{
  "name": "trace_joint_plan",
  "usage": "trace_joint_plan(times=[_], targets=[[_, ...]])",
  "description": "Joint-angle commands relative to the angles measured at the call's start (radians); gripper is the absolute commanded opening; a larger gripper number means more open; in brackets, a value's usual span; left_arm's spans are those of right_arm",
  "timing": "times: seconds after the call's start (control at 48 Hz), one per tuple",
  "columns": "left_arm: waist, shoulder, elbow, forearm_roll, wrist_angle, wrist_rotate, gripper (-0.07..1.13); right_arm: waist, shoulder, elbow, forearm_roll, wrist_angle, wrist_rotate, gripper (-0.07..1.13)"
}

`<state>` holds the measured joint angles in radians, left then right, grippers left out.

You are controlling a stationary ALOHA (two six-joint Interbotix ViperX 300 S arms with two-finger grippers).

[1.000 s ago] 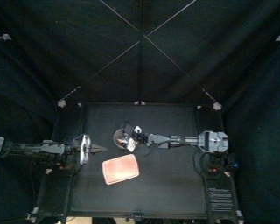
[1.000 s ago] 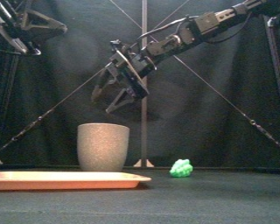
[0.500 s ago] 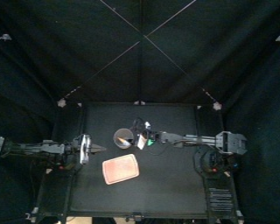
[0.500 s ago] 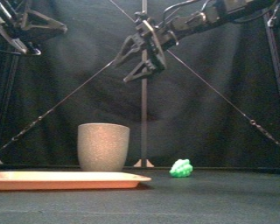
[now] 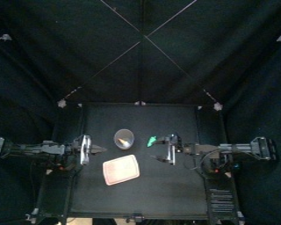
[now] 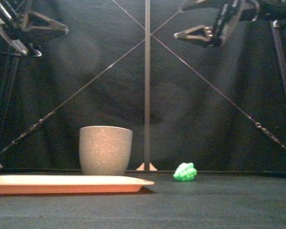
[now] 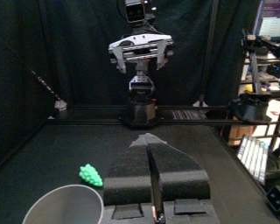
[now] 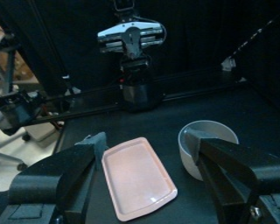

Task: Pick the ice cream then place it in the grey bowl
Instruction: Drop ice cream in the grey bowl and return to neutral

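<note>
Right claw [image 6: 196,34]: upper right of the front view, spread and empty, high over the counter [image 5: 178,189]. Left claw [image 7: 152,153]: pressed together, resting at far left. Grey cup [image 6: 106,149]: upright, centre-left, with a green toy [image 6: 185,171] near its right and a pink tray [image 6: 62,183] at lower left. Ice cream: visible in the cup; the cup's inside is partly hidden. Hazard: a descent could seize the green toy by mistake, or clip and tip the cup.
</note>
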<state>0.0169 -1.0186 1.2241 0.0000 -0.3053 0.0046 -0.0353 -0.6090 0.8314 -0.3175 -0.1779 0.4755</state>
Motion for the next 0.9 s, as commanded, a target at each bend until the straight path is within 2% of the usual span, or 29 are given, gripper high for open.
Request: trace_joint_plan(times=[0.021, 0.417, 0.896], targets=[[0.005, 0.003, -0.011, 0.002, -0.005, 0.002, -0.03, 0.032, -0.121, 0.072, 0.005, -0.028, -0.008, 1.03], [0.005, 0.003, -0.012, 0.002, -0.005, 0.002, -0.03, 0.06, -0.42, 0.244, 0.011, -0.034, -0.003, 1.03], [0.018, 0.002, -0.009, -0.002, -0.005, 0.0, -0.03, 0.057, -0.423, 0.255, 0.003, -0.055, -0.009, 1.03]])
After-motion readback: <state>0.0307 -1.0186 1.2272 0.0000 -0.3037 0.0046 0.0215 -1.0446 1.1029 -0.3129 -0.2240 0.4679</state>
